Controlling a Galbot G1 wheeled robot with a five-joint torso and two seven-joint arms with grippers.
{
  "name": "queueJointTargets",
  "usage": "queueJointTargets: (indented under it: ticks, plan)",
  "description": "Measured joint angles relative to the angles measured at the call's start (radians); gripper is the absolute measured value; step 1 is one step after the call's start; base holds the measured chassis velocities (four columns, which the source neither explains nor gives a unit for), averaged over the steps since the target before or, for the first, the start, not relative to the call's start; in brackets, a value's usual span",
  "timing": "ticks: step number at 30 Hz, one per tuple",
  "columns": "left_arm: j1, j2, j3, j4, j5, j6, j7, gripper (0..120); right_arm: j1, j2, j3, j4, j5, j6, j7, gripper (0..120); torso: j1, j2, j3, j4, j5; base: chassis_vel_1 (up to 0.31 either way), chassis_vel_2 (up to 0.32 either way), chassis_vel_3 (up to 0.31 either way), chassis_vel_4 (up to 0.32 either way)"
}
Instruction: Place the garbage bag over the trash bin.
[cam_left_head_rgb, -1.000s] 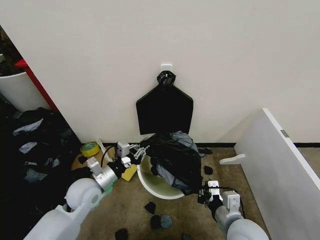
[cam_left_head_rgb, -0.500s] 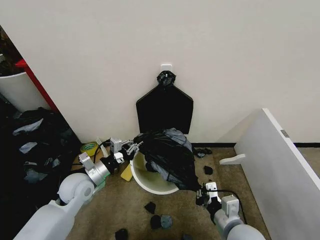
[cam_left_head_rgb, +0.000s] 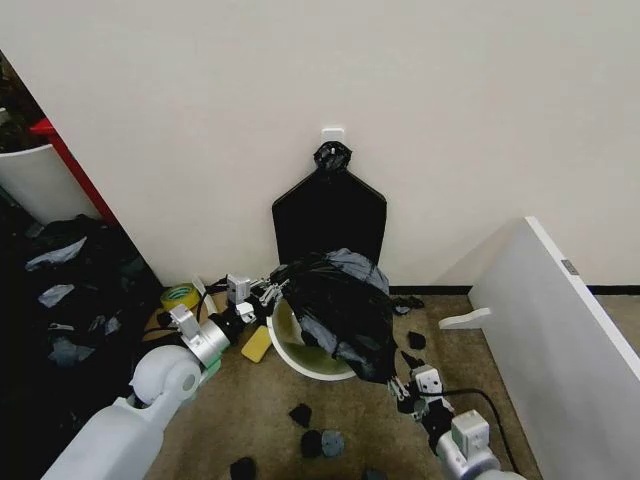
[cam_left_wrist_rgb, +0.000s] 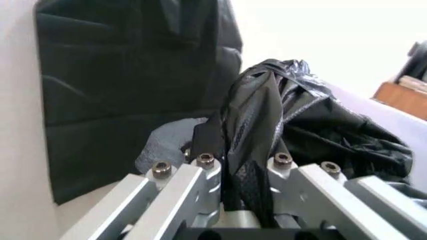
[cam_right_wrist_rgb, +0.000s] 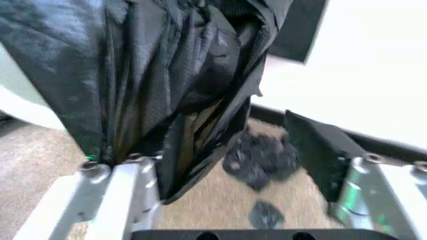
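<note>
Garbage bag (cam_left_head_rgb: 335, 310) is still over the trash bin (cam_left_head_rgb: 300, 362); your left tool (cam_left_head_rgb: 268, 293) clenches its edge and right tool (cam_left_head_rgb: 400, 385) is opening, rim part-covered.

Pale grey rounded plastic arm shells, silver ribbed wrist cuffs, black cables at wrists. Left gripper (cam_left_head_rgb: 268, 293): bare aluminium fingers (cam_left_wrist_rgb: 175, 192), brass-toned hex screws. Right gripper (cam_left_head_rgb: 403, 385): same metal, white block.
</note>
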Motion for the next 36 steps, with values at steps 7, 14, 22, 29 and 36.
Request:
queueJointTargets:
  ticks: [7, 14, 22, 29, 36]
  plan:
    - [-0.012, -0.005, 0.015, 0.01, 0.026, 0.002, -0.025, 5, 0.015, -0.001, 0.103, -0.113, -0.149, 0.206, -0.154, 83, 0.0, 0.0, 0.0, -0.0002, 0.0003, 0.0, 0.0, 0.0, 0.0]
    - [0.001, -0.004, 0.013, 0.005, 0.034, 0.0, -0.028, 5, 0.09, 0.013, 0.173, -0.211, -0.335, 0.238, -0.102, 100, 0.0, 0.0, 0.0, 0.0002, 0.0001, 0.0, 0.0, 0.0, 0.0]
    - [0.012, -0.019, 0.012, -0.003, 0.054, -0.013, -0.03, 5, 0.106, 0.022, 0.135, -0.159, -0.079, 0.168, -0.011, 100, 0.0, 0.0, 0.0, 0.0, -0.0001, 0.0, 0.0, 0.0, 0.0]
    - [0.005, -0.025, 0.013, -0.002, 0.069, -0.018, -0.121, 5, 0.105, -0.01, 0.146, -0.141, 0.252, 0.263, -0.218, 100, 0.0, 0.0, 0.0, -0.0001, -0.0002, 0.0, 0.0, 0.0, 0.0]
    - [0.011, -0.026, 0.01, -0.008, 0.07, -0.018, -0.129, 5, 0.144, 0.003, 0.156, -0.208, 0.297, 0.352, -0.414, 100, 0.0, 0.0, 0.0, -0.0002, -0.0001, 0.0, 0.0, 0.0, 0.0]
